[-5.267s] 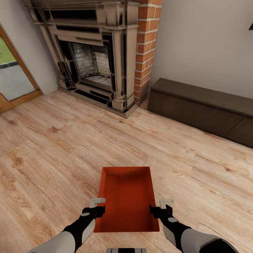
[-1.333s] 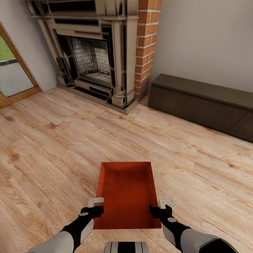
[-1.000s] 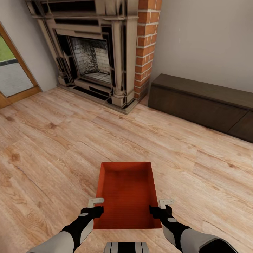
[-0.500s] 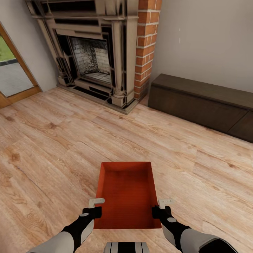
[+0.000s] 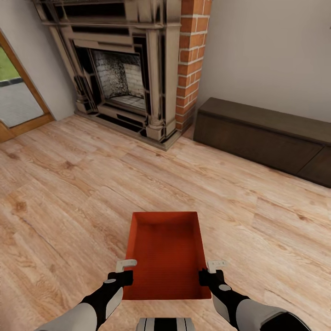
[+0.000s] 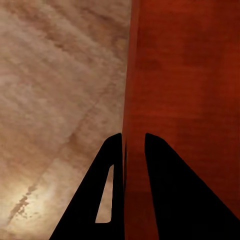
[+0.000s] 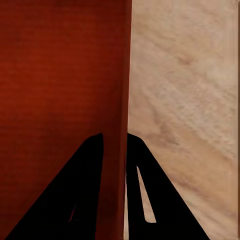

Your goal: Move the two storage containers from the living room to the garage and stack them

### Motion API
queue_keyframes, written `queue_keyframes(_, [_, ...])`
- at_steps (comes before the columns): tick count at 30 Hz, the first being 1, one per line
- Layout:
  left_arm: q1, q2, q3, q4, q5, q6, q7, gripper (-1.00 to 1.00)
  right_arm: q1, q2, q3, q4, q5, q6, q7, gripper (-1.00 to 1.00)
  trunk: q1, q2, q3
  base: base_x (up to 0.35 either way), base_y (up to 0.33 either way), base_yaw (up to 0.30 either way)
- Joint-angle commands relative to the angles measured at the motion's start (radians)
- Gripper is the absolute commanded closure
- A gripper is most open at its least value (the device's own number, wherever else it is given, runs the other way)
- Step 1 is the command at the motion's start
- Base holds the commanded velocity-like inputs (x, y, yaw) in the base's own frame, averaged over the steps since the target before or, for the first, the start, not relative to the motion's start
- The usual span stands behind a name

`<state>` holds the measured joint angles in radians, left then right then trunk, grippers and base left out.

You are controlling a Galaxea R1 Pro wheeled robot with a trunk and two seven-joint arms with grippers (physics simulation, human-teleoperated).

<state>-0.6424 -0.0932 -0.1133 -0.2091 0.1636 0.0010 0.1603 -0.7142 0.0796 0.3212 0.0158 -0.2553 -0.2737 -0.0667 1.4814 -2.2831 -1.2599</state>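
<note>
Nothing has shifted lately; fireplace (image 5: 133, 69) and bench (image 5: 262, 135) ahead, my left hand (image 5: 120, 275) and right hand (image 5: 210, 275) pinching the empty storage container (image 5: 163, 255) walls

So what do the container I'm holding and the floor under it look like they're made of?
The storage container looks like thin matte orange-red plastic: straight slim walls, fine ribbing inside, no gloss. Each gripper, left and right, straddles a side wall. The floor looks like pale wood planks, satin finish: grain, knots and board seams show, though it could be laminate.
</note>
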Motion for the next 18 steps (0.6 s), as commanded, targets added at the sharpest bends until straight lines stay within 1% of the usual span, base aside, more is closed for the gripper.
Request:
queue_keyframes(1, [0.000,0.001,0.004,-0.001,-0.004,0.001,0.010,1.00,-0.001,0.000,-0.001,0.003,-0.021,-0.006,-0.007,1.00,-0.004,0.007,0.003,0.000,0.000,0.000])
queue_keyframes(18, [0.000,0.001,0.004,-0.001,-0.004,0.001,0.011,1.00,-0.001,0.000,-0.001,0.003,-0.021,-0.006,-0.008,1.00,-0.069,0.126,0.056,0.000,0.000,0.000])
